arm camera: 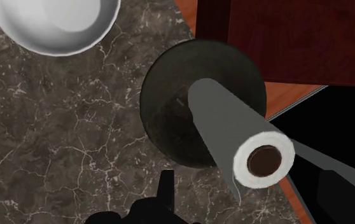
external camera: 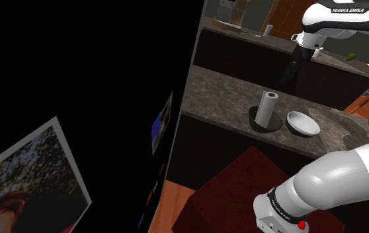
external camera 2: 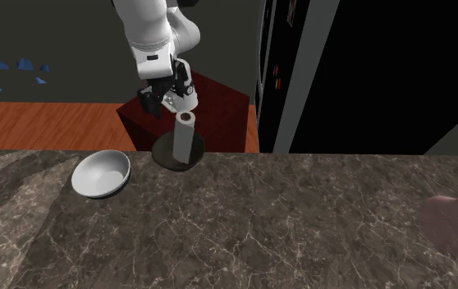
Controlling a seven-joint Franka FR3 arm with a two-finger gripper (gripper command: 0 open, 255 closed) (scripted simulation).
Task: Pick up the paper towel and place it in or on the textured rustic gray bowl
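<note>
A white paper towel roll (external camera: 267, 108) (external camera 2: 185, 137) (arm camera: 233, 124) stands upright inside a dark gray shallow bowl (external camera: 255, 122) (external camera 2: 163, 156) (arm camera: 170, 108) near the edge of the marbled stone counter (external camera 2: 244, 222). My black gripper (external camera 2: 170, 105) (external camera: 290, 73) (arm camera: 240, 170) hovers just above the roll's top. Its fingers are open, off to one side of the roll's cardboard core, and they do not clasp it. A plain white bowl (external camera: 303, 123) (external camera 2: 101, 173) (arm camera: 52, 22) sits empty on the counter beside the dark bowl.
The dark red stand (external camera 2: 219, 103) (arm camera: 297, 38) is just past the counter edge, above an orange floor (external camera 2: 47, 123). A pink object (external camera 2: 457, 217) lies on the counter at the second exterior view's right. A black area (external camera: 77, 66) fills the shoulder view's left.
</note>
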